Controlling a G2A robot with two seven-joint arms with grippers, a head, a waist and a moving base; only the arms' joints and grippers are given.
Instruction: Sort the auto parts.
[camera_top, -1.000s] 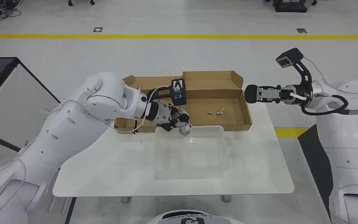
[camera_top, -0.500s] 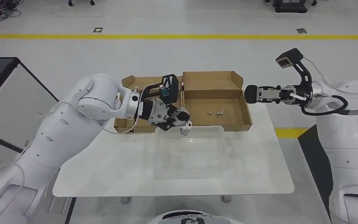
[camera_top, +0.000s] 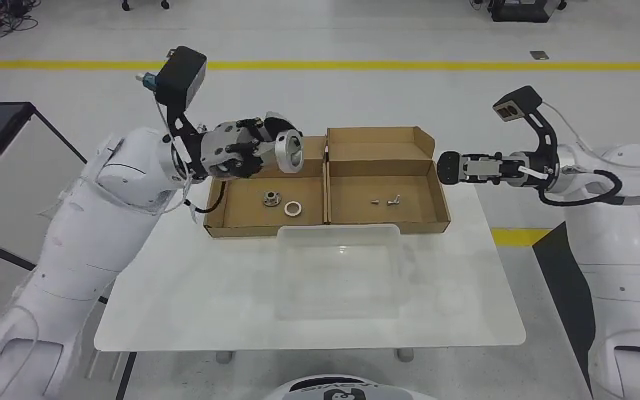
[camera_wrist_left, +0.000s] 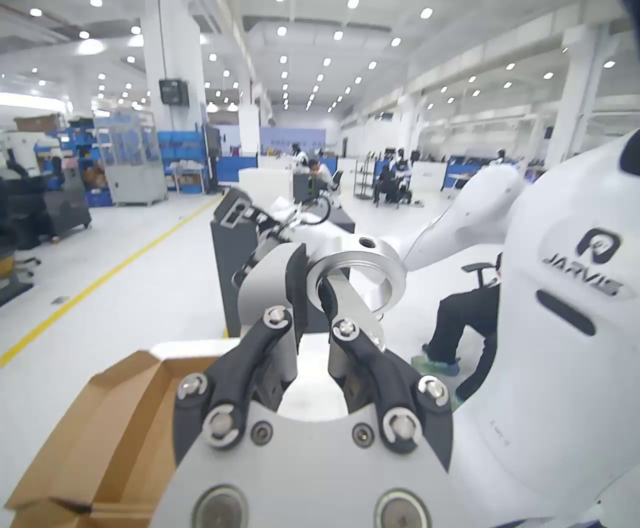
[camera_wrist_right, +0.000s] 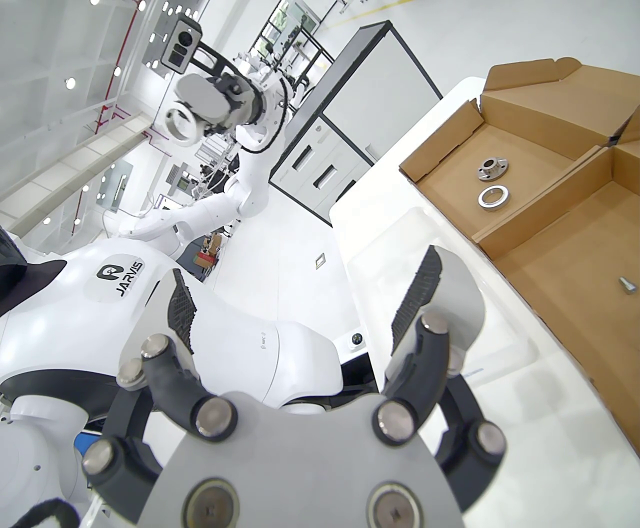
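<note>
Silver metal, a thick ring-shaped collar (camera_wrist_left: 385, 270) with a small hole drilled in its rim, sits pinched in my left gripper (camera_wrist_left: 311, 282). One finger runs through the bore and the other presses on the outside, so the ring's wall is clamped between them and the part cannot roll or slip out sideways. I hold it raised in the air and turned on edge; seen from above it lies over the far side of the left brown cardboard box (camera_top: 240, 205), clear of the cardboard. I judge that box to be its proper home, since a silver flanged hub (camera_top: 270, 198) and a flat silver washer-like ring (camera_top: 293, 209) lie close together on its floor. The right brown cardboard box (camera_top: 420, 205) beside it holds just a few small silver bolts (camera_top: 385, 199): round parts on one side, fasteners on the other. From the collar, the two round parts lie lower down and nearer my body. A clear plastic bin (camera_top: 340, 265) stands on the white counter (camera_top: 460, 300) just in front of both boxes, and nothing lies in it. My right gripper (camera_wrist_right: 304, 285) hangs with its fingers apart and nothing between them, out past the right box's outer end and well apart from the collar, which leaves the left box free for a drop.
</note>
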